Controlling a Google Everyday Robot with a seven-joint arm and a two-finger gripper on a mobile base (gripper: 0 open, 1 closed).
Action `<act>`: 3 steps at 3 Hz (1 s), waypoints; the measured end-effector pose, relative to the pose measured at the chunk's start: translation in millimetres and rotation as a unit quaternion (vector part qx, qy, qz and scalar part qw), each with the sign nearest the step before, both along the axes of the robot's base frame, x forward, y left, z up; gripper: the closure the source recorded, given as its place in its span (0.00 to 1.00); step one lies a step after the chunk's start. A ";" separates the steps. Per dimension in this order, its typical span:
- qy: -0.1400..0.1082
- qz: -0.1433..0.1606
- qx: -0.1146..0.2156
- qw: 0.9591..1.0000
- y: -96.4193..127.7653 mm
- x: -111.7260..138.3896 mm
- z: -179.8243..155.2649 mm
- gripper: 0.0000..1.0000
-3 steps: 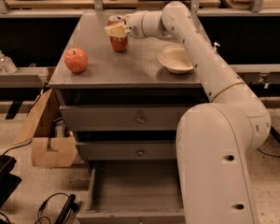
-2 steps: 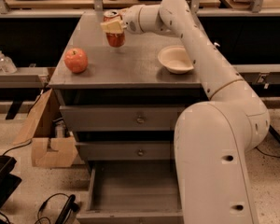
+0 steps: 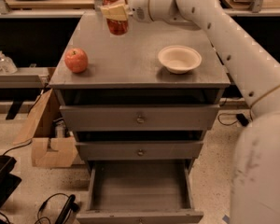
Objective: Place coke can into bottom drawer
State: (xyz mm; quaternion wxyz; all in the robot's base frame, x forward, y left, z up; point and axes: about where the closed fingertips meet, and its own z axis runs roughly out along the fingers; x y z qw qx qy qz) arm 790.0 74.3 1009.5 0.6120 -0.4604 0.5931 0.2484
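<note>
The red coke can (image 3: 117,20) with a silver top is held up in the air above the back left of the grey cabinet top (image 3: 130,59). My gripper (image 3: 115,11) is shut on the coke can, its cream fingers (image 3: 113,12) wrapped across the can's upper half, with the white arm reaching in from the right. The bottom drawer (image 3: 139,186) stands pulled open at the foot of the cabinet, its flat grey floor bare. The can is well above and behind that drawer.
A red apple (image 3: 76,59) sits on the cabinet top at the left. A white bowl (image 3: 179,58) sits at the right. Two shut drawers with round knobs (image 3: 140,119) lie above the open one. A cardboard box (image 3: 49,139) and cables lie on the floor at the left.
The gripper has lifted the coke can off the cabinet top and carried it up and slightly left. Apple and bowl have not moved.
</note>
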 end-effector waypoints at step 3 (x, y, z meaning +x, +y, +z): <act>-0.030 0.149 -0.021 0.988 5.2 -200.6 -26.9 1.00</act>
